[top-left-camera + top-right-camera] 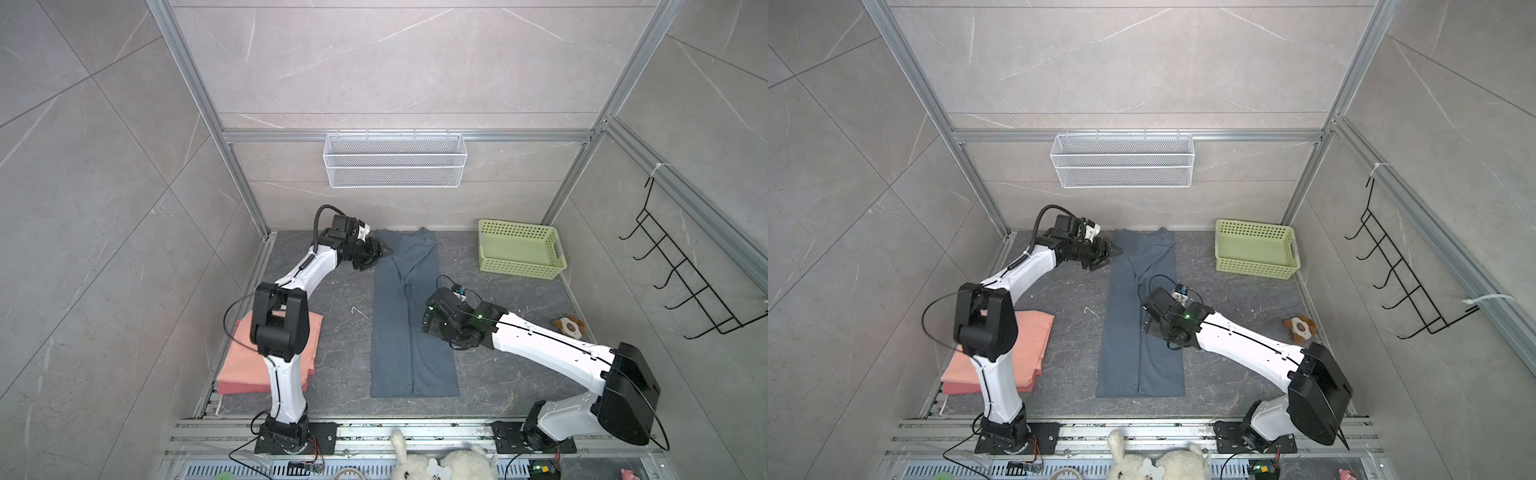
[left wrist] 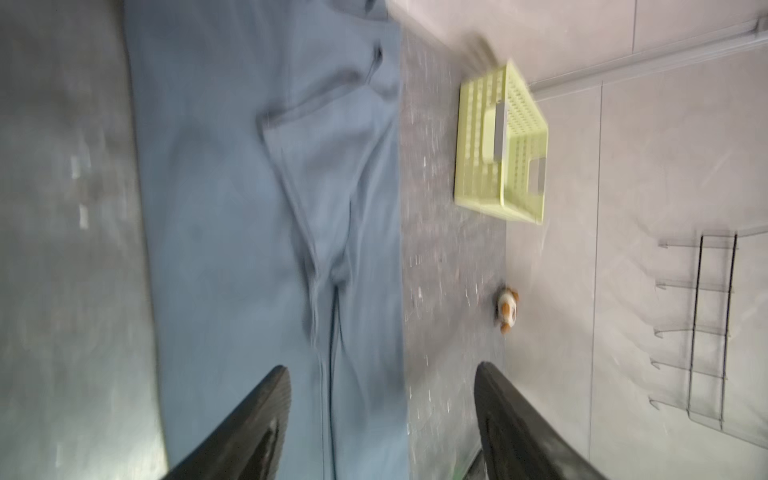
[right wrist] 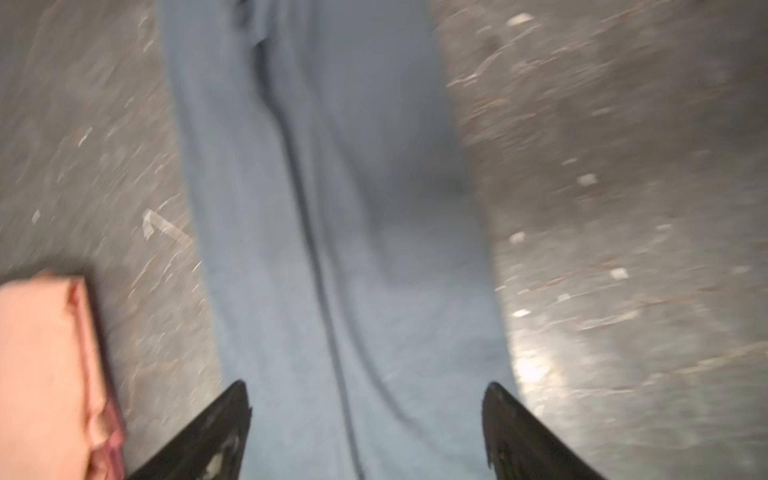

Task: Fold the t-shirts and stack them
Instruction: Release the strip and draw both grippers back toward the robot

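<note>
- While L gripper (image 2: 381, 368) and R gripper (image 3: 365, 388) stood spread, empty, nothing pinned flaps of shirt (image 1: 395, 353).
- Risk: pinch under R gripper could've caught one layer only, unfolding it.

the left arm (image 1: 279, 320) hides part of the salmon-pink t-shirts (image 1: 237, 365), and both wrist views are blurred.

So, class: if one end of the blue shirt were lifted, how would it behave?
Probably floppy: the blue shirt lies flat with soft creases, so it would likely sag. Likely light: it looks thin. Its folded-in sides may fall open.
</note>
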Motion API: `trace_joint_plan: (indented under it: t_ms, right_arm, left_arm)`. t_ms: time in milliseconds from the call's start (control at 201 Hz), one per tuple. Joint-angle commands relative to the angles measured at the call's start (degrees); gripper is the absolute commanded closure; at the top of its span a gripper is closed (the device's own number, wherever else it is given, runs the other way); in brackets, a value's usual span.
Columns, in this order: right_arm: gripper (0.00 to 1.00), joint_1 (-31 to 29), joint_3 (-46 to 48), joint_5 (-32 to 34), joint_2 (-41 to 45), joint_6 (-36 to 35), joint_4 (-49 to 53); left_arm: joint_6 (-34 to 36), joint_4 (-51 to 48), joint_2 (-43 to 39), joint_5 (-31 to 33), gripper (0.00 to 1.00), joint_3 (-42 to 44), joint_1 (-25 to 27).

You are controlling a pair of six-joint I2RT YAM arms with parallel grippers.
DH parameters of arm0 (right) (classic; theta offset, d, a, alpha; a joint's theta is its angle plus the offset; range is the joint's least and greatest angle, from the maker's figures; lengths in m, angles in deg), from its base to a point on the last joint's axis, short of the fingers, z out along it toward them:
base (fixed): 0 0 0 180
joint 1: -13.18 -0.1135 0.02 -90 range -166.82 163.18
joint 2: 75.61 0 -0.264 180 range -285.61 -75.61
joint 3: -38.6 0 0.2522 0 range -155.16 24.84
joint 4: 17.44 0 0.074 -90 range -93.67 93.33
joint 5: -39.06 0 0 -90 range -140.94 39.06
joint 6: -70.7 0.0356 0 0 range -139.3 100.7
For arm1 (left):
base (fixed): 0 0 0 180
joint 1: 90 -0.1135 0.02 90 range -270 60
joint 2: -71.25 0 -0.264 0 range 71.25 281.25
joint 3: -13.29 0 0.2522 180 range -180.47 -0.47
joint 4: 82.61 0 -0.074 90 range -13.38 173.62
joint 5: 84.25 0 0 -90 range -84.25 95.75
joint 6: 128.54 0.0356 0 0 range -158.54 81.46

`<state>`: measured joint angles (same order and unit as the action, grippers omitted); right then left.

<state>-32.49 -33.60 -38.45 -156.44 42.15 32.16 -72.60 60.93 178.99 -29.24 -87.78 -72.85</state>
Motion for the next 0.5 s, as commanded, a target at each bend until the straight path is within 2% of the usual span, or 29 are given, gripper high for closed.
trace_joint_plan:
  t_ms: [0,119,214,299,443,493]
  right_arm:
    - [0.10,4.32,4.14,-2.85,3.06,-1.94,-2.42]
    - [0.11,6.98,6.57,-10.36,4.04,-6.46,-2.50]
    - [0.13,7.05,9.00,-17.93,4.23,-8.88,-2.60]
    - [0.16,6.91,14.14,-23.10,6.12,-8.34,-4.96]
    - [0.19,6.73,22.97,-26.51,13.28,-6.70,-5.53]
    - [0.20,6.56,25.30,-27.56,15.95,-6.63,-5.35]
  left_arm:
    - [2.28,-2.11,-8.45,3.59,0.25,10.45,1.27]
    - [2.08,-9.12,-17.95,6.84,0.24,22.10,2.89]
    - [-1.42,-13.12,-25.11,6.52,0.23,31.36,4.53]
    - [-5.34,-13.86,-32.06,6.55,0.24,39.31,7.00]
    - [-13.26,-13.79,-41.27,5.92,0.28,48.94,11.67]
    - [-15.19,-13.48,-42.74,5.91,0.33,50.97,13.36]
